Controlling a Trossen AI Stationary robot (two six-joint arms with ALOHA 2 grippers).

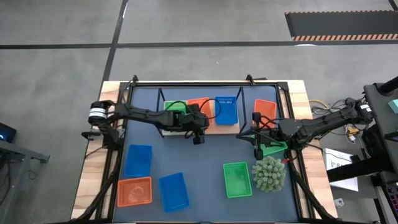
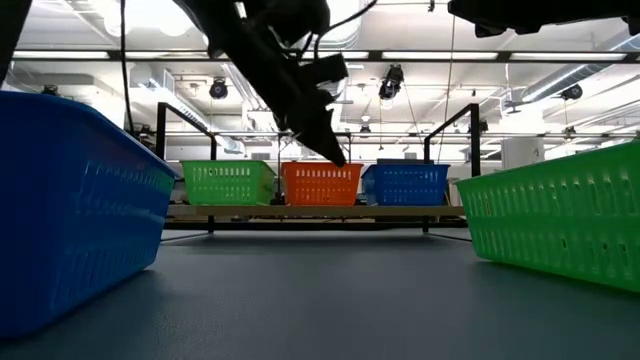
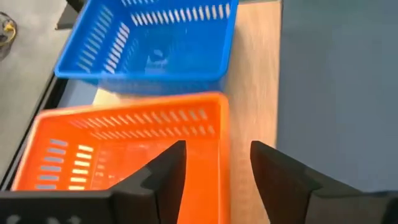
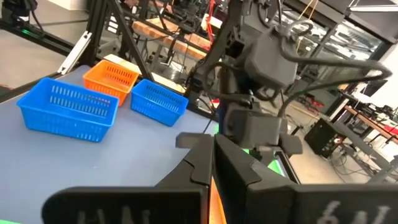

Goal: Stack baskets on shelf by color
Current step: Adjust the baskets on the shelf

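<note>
Light wood shows on the shelf (image 1: 219, 129), which sits at the far middle of the blue mat (image 1: 205, 168) and carries three baskets in a row: a green basket (image 1: 175, 109) on the left, an orange basket (image 1: 200, 107) in the middle and a blue basket (image 1: 226, 109) on the right. The low view shows the same row standing upright side by side on the board.

The left gripper (image 1: 198, 135) hangs over the near edge of the shelf by the orange basket; its wrist view shows the fingers (image 3: 163, 177) spread apart, straddling that basket's right wall, with nothing clamped.

The right gripper (image 1: 259, 149) is at the right side of the mat, over a second green basket (image 1: 273, 148). In its wrist view the fingers look pressed together, with a strip of orange and green showing under them; what they may be pinching cannot be told. A second orange basket (image 1: 265, 110) lies just beyond that arm, right of the shelf.

Loose on the mat are a blue basket at near left (image 1: 138, 160), another blue one (image 1: 173, 191) nearer the middle, an orange one (image 1: 134, 191) at the near-left corner and a green one (image 1: 237, 179) at near right, beside the spiky plant ball (image 1: 268, 173).
</note>
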